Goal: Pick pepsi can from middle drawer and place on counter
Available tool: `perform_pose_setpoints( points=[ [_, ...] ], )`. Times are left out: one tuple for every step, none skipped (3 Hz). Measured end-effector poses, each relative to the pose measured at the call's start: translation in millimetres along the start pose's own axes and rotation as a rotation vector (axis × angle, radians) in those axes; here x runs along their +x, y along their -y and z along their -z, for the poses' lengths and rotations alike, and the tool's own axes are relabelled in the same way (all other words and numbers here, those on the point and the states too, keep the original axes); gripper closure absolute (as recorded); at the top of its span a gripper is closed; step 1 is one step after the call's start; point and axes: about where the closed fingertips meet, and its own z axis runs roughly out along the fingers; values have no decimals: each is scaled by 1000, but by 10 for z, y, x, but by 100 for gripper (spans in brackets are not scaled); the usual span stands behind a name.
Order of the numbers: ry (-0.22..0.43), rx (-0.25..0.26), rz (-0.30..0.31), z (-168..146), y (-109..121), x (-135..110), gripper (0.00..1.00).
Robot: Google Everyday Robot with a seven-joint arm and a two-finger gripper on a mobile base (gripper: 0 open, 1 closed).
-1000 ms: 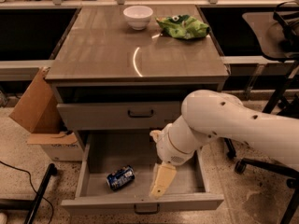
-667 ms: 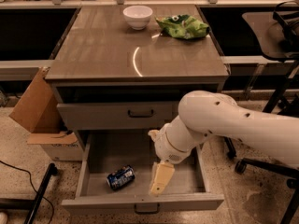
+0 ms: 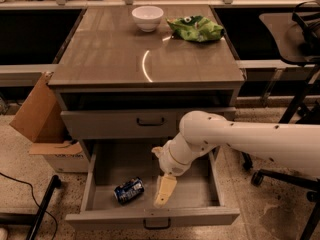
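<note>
The counter point(image 3: 150, 64) is a glossy grey-brown top with faint wood-grain stripes and a curved streak of glare near its middle. A white bowl point(image 3: 147, 17) and a green snack bag point(image 3: 195, 28) sit side by side at its far edge, so the wide stretch toward the front edge is open surface. Below it, the upper drawer point(image 3: 110, 124) is shut, its dark handle centred. The middle drawer point(image 3: 150, 217) is pulled fully out over the speckled floor point(image 3: 15, 149), with low walls on all 4 sides. The pepsi can point(image 3: 129, 190) lies on its side on the drawer floor, in the front-left part, near the front wall. The gripper point(image 3: 164, 191) hangs pointing down inside the drawer, just right of the can and apart from it; it is open. The white arm point(image 3: 250, 141) enters from the right, crossing above the drawer's right wall. Bare drawer floor lies behind the can and to the gripper's right. A cardboard box point(image 3: 37, 111) stands against the cabinet's left side, and a black office chair point(image 3: 300, 129) stands to the right.
</note>
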Motion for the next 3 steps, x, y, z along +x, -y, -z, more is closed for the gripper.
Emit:
perform_pose_setpoints(
  points=[
    [0,0,0,-1,0,0,0],
    [12,-11,-3,-145,30,28,0],
    [12,-6,12,-510,123,109,0]
  ],
)
